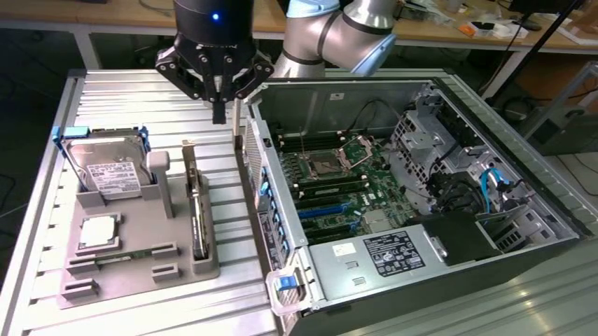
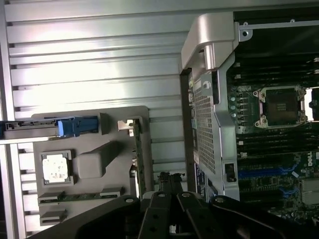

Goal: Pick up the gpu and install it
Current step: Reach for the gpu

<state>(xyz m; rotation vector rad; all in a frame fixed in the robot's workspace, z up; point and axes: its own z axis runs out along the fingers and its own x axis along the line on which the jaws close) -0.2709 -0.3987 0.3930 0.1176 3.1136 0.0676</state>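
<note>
Gpu (image 1: 198,210) edge-on, face hidden

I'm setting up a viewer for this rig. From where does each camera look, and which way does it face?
Exterior view: mounted high off the arm, looking down at the gray tray and open computer case on the table; the arm and gripper show at the top.
Wrist view: on the wrist, facing down over tray and case; the gripper's dark linkage shows close to the lens.
Shared: both show the gripper, the gpu standing on edge in the tray, the processor chip and the case.
</note>
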